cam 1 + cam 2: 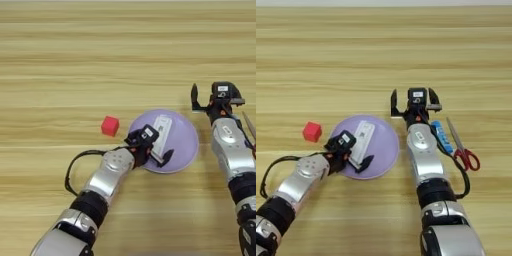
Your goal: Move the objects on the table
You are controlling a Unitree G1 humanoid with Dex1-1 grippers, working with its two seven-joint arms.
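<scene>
The slim white remote-shaped bar (362,138) already lies on the round lavender plate (383,150), near the middle of the light-brown wooden table (125,60). The left gripper (357,161) is at the bar's near end, fingers wide apart; it is not gripping. The small red cube (110,126) waits left of the plate. The right gripper (412,105) hovers open, holding nothing. No writing is readable.

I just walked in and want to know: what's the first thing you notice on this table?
The lavender plate near the middle, with the white bar lying on it and the left gripper at the bar's near end. A red cube sits left of the plate; the right gripper hovers open to its right.
</scene>
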